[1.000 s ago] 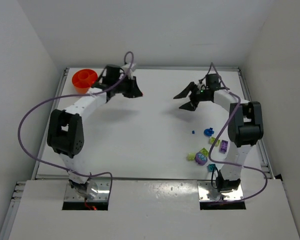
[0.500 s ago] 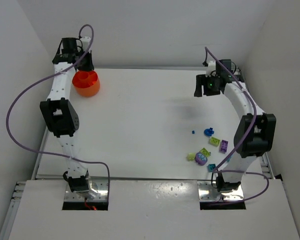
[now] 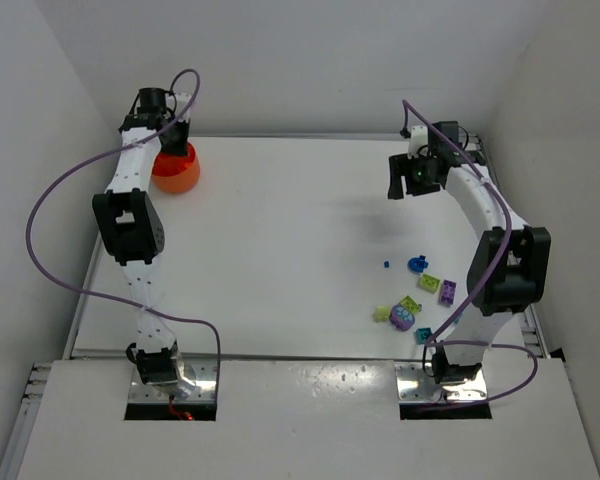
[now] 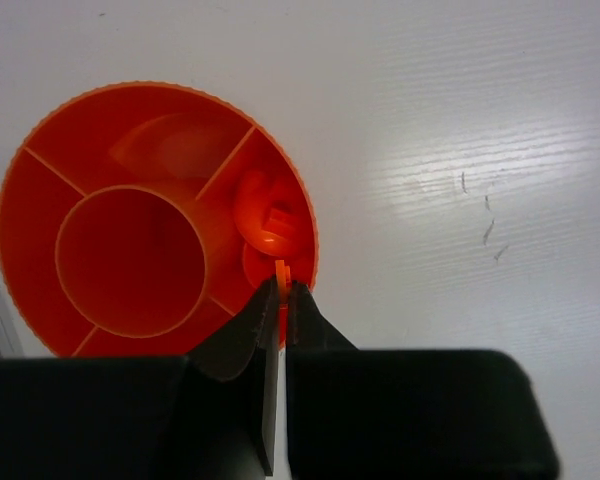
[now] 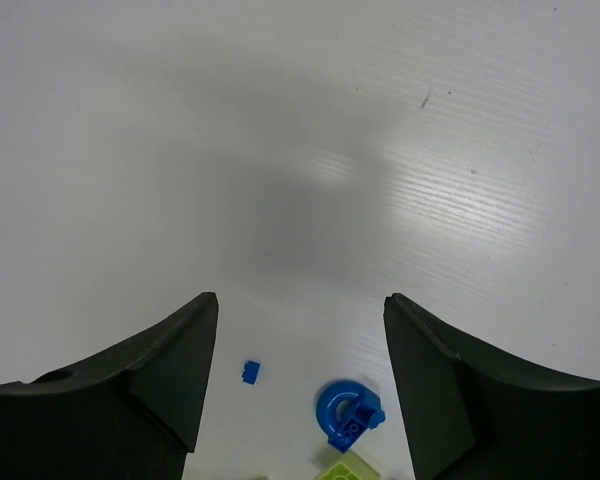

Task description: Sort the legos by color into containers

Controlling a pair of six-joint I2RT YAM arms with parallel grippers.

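1. Orange plastic fills much of the left side of the left wrist view. The bowl (image 4: 35,220), divided into a round centre well and outer segments, stands at the far-left corner of the table (image 3: 280,230). A rounded orange brick (image 4: 268,215) lies in the outer segment nearest the fingers.
2. The left gripper (image 4: 282,297) is held over the bowl's near rim with its jaws together. A thin orange sliver shows between the tips; whether it is a pinched piece or only the bowl behind cannot be told.
3. The right gripper (image 5: 300,300) is raised above bare table, its jaws spread wide and nothing between them.
4. The loose legos (image 3: 402,318), lime, purple and teal, are gathered on the near right side of the table, well apart from the bowl. A round blue brick (image 5: 347,413) and a tiny blue bit (image 5: 250,372) are seen just below the right fingers in the wrist view.
5. The step in hand is judged to be a drop into the bowl. It is best done with the tips held inside the rim and the jaws parted only over a segment, so that nothing bounces out.
6. For the next pick, an isolated piece is preferred. The round blue brick should be straddled squarely, since the tiny bit is easily nudged away.
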